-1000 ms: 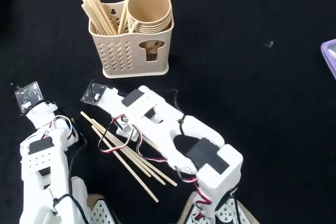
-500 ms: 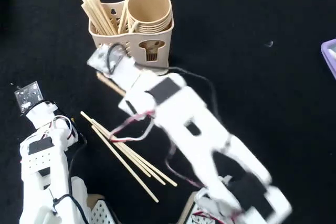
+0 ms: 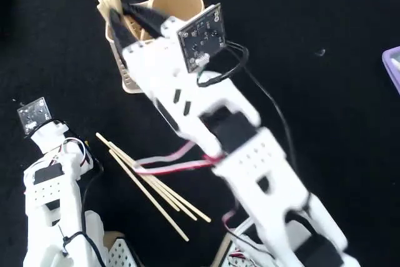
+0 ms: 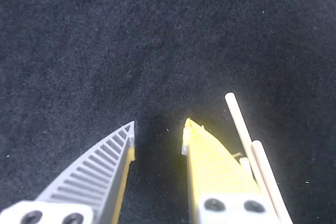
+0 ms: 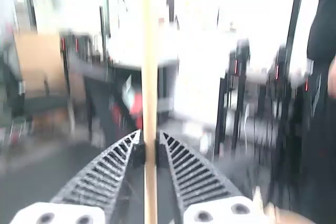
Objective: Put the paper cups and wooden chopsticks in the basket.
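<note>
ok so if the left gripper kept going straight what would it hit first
Most likely the bare black table; the left gripper points at it, open, and the loose chopsticks lie just off to one finger's side.

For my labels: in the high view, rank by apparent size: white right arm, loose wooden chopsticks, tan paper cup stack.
1. White right arm, nearest the camera.
2. Loose wooden chopsticks.
3. Tan paper cup stack, partly hidden.

The black table (image 3: 325, 123) bears the basket (image 3: 127, 78), loose wooden chopsticks (image 3: 164, 191), and a purple object (image 3: 392, 67) at its edge.
</note>
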Tool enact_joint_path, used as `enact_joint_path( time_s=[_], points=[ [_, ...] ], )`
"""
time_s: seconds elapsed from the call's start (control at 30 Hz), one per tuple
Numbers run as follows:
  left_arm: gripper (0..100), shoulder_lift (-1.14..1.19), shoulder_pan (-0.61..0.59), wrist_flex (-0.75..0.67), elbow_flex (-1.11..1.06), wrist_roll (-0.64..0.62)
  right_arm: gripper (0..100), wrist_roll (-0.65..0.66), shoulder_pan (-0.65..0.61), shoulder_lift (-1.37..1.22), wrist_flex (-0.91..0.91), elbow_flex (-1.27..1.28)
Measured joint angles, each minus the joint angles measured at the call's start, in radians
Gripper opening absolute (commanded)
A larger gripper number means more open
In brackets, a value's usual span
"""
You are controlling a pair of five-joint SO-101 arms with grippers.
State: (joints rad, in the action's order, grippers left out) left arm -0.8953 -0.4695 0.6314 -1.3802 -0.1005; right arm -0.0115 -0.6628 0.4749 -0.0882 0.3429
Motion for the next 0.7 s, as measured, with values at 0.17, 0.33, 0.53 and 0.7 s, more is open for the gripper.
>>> enact_joint_path(
  time_s=[0.17, 0.33, 0.53, 0.7],
  points=[
    [15, 0.0, 0.0, 0.0, 0.0, 0.0, 1.1, 0.094, 0.009, -0.201, 0.333, -0.026],
    [15, 0.0, 0.0, 0.0, 0.0, 0.0, 1.1, 0.193, 0.054, -0.399, 0.385, -0.124],
    [15, 0.0, 0.0, 0.0, 0.0, 0.0, 1.3, 0.203, 0.083, -0.499, 0.331, -0.135],
    [15, 0.0, 0.0, 0.0, 0.0, 0.0, 10.3, 0.16, 0.089, -0.514, 0.094, -0.193]
  ],
)
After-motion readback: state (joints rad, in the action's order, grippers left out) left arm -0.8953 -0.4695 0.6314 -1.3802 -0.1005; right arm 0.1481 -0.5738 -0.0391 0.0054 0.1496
